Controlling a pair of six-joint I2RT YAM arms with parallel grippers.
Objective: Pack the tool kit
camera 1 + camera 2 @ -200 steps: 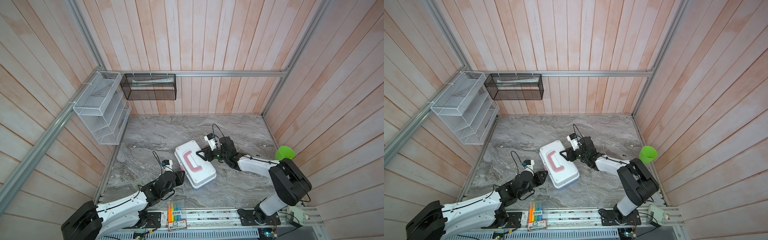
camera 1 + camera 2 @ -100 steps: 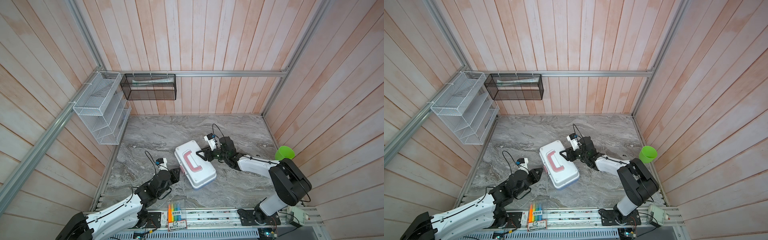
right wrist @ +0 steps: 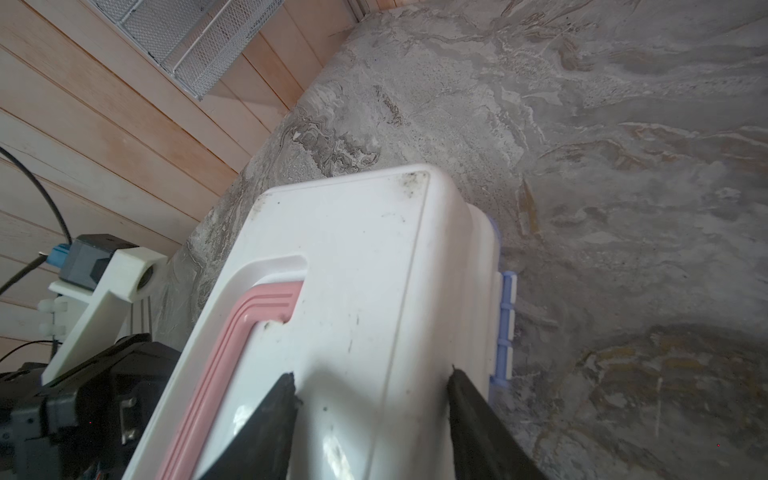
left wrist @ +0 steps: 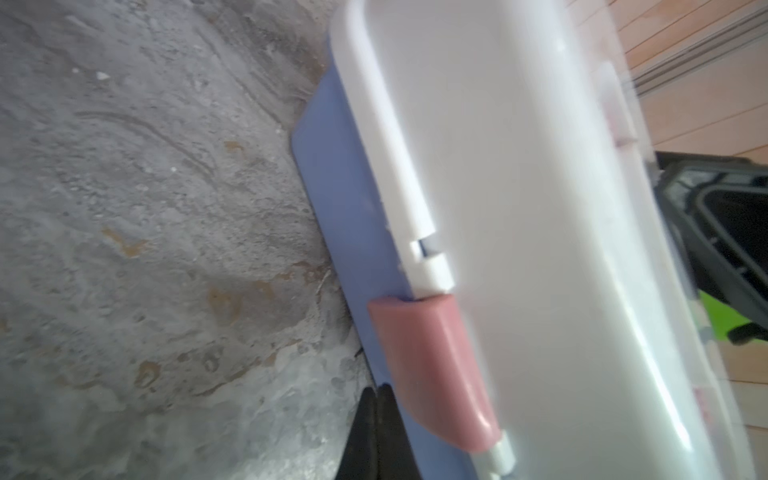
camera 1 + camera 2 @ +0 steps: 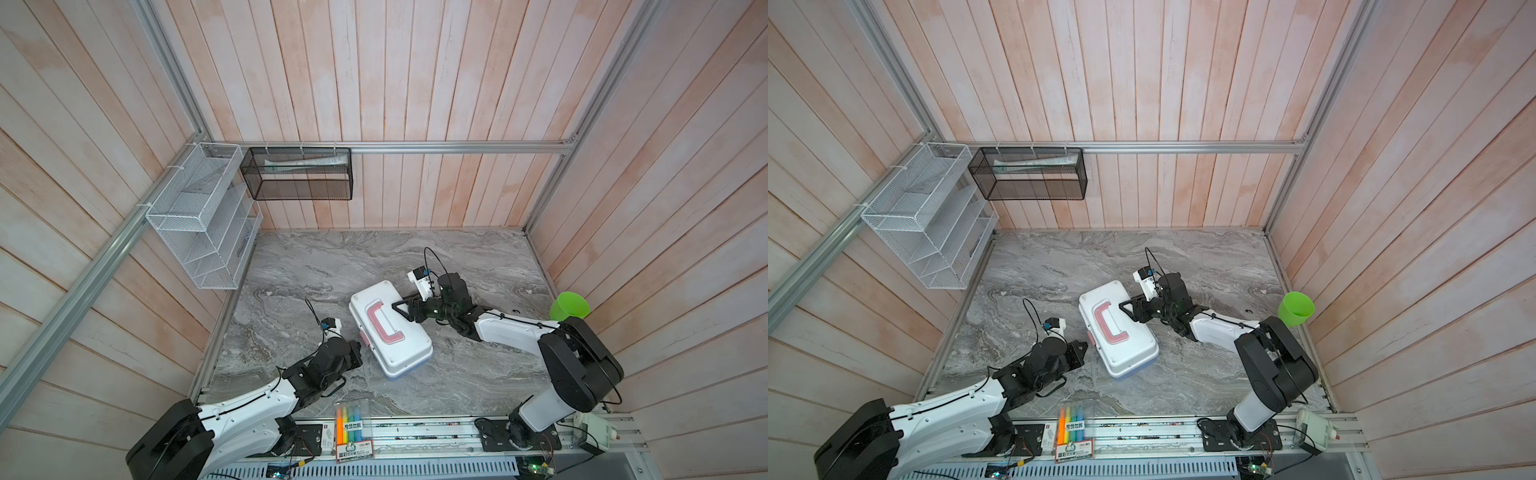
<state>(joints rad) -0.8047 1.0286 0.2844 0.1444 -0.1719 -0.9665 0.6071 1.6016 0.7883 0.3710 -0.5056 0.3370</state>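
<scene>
The tool kit (image 5: 390,332) (image 5: 1119,328) lies shut in the middle of the marble table, white lid up, pink C-shaped handle (image 5: 384,324) flat on top, blue base (image 4: 332,187) beneath. My left gripper (image 5: 357,347) (image 5: 1082,345) (image 4: 376,390) is shut and empty, its tips low on the table side of the blue base, just beside the pink latch (image 4: 432,365). My right gripper (image 5: 399,309) (image 5: 1127,308) (image 3: 372,374) is open over the lid's hinged edge, one finger near the handle, one near the blue hinges (image 3: 505,324). Whether it presses on the lid I cannot tell.
A clear pack of coloured highlighters (image 5: 352,419) lies at the front edge between the arm bases. A green cup (image 5: 569,305) stands at the right wall. A white wire rack (image 5: 199,216) and a black mesh basket (image 5: 297,174) hang at the back left.
My left gripper has closed fully and shifted slightly beside the case's latch side. The right arm and the case have not moved.
</scene>
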